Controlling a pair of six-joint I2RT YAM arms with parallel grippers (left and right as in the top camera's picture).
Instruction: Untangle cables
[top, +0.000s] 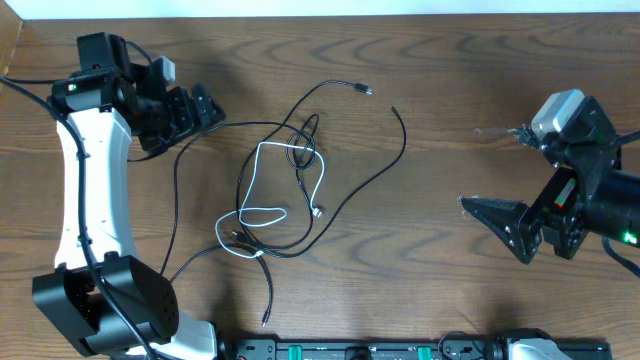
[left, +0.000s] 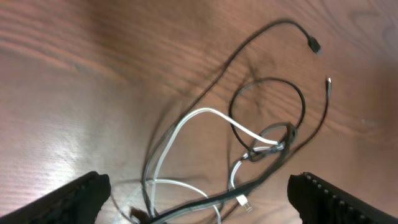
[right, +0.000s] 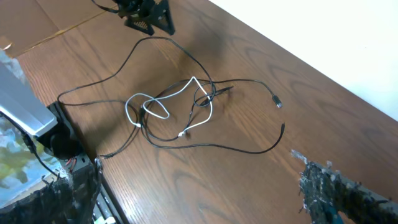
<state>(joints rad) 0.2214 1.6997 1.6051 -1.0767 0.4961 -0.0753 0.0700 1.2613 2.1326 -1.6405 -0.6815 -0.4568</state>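
On the table (top: 450, 60), tangled cables (top: 303, 152).

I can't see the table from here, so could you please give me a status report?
Left end effector open, empty. Right end effector open, empty. Cables tangled, untouched. Nothing in the way.

The left arm (top: 100, 190) has a long white link with a thin black cable (top: 82, 200) along it, joined to a round black joint (top: 100, 300) just left of the base rail (top: 350, 350), itself black with green marks. Farther from the rail the arm's wrist is black, with a silver-grey block (top: 72, 88). The left end effector (top: 200, 112) has black fingers (left: 74, 199) with ribbed edges. The right arm (top: 600, 200), beyond the rail's right end, is black with a silver block (top: 560, 112). The right end effector (top: 492, 172) has black, wedge-shaped, rough-surfaced fingers.
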